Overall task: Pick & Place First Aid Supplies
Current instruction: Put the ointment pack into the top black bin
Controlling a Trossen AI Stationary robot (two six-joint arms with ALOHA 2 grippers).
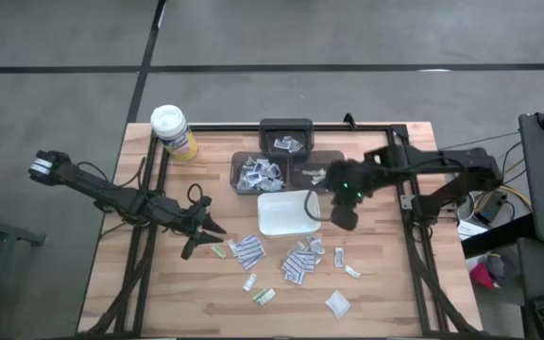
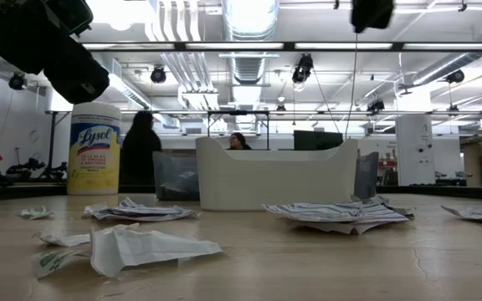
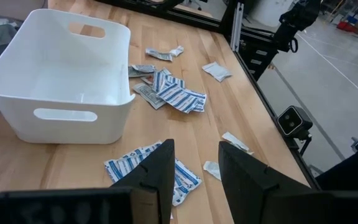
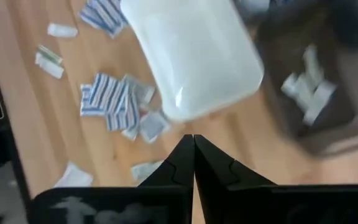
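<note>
Most of the first aid supplies (image 1: 299, 263) lie loose on the table (image 1: 385, 297), scattered in small heaps and singles across the near half of the wood, in front of the white rectangular tray (image 1: 286, 213). That tray looks empty: the left wrist view shows its bare white inside with no packet in it. Behind it stand two dark bins, a wider one (image 1: 238, 174) and a smaller one (image 1: 285, 127) farther back, and each holds a cluster of packets, so some sorting appears done, though I judge the larger share remains. A yellow canister with white lid (image 1: 172, 130) stands at the far left corner, apart from the work. The right hand (image 1: 345, 216) hangs above the table just beside the tray's right edge, its fingers pressed fully together with nothing between them, as the right wrist view shows. The left hand (image 1: 205, 229) is held well above the table to the left of the scattered packets, its fingers parted with a gap between them and nothing gripped; a blue-striped packet (image 3: 146, 168) lies on the wood just ahead of it. Neither hand carries anything, so a fresh pick seems the next need.
</note>
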